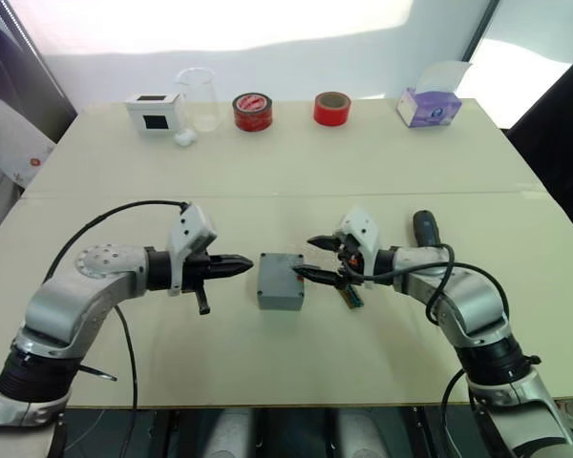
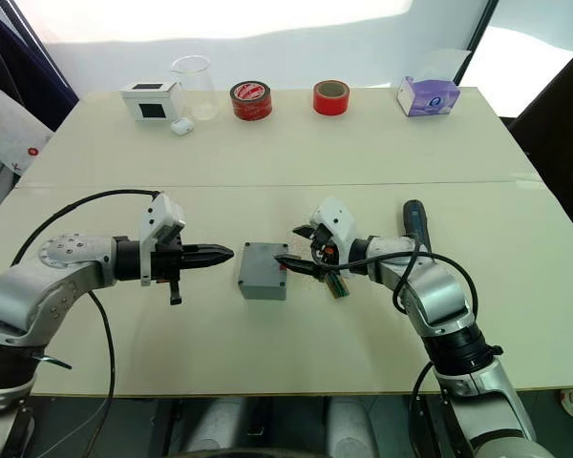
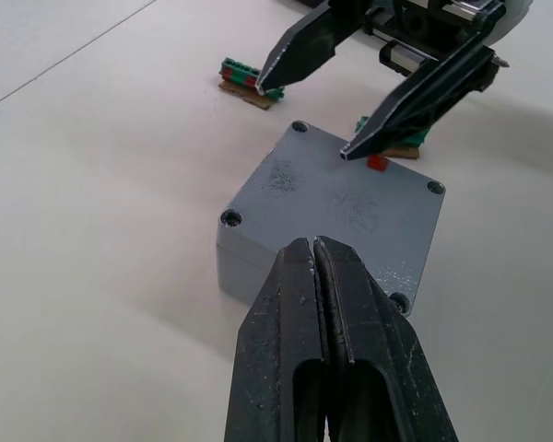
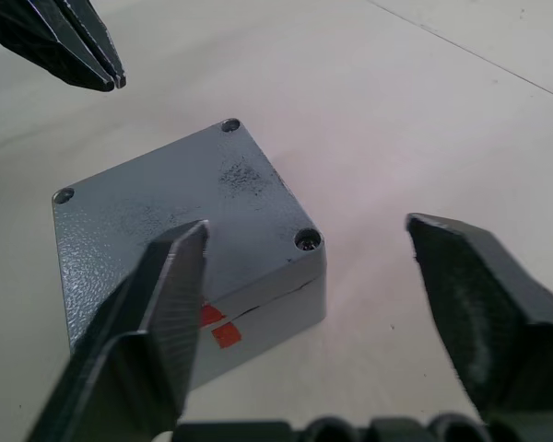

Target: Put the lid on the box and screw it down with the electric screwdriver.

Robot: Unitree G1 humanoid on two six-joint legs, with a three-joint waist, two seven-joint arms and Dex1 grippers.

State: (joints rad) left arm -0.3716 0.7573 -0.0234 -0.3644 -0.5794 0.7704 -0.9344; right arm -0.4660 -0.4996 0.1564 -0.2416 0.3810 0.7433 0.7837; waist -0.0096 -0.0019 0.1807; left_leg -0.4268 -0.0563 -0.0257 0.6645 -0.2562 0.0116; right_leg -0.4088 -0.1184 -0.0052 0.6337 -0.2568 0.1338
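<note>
The small, deep, square grey plastic box (image 1: 281, 281) sits on the cream table (image 1: 296, 181) near the middle of the near half, and the flat grey plastic lid (image 3: 336, 198) with its corner screw holes already lies on top of it — a thin seam runs between the two above the red mark (image 4: 218, 324) on the box's right side.

The left gripper (image 1: 237, 266) hovers just to the left of the box with its two black fingers pressed together, holding nothing; the tips point at the box and stand a little apart from it. The right gripper (image 1: 317, 258) is at the box's right edge with its fingers spread wide — the nearer finger (image 1: 315, 276) reaches over the lid's right edge, the farther one (image 1: 321, 240) stands off beyond the box's far right corner, and nothing lies between them.

The long black cylindrical electric screwdriver (image 1: 426, 230) lies on the table to the right, beyond the right forearm, well apart from the box. A small green circuit board (image 1: 351, 298) lies on the table just right of the box, under the right gripper.

Along the far edge stand a white box with a black window (image 1: 155, 112), a clear glass beaker (image 1: 200, 97), two red tape rolls (image 1: 252, 111) and a purple tissue box (image 1: 429, 107).
</note>
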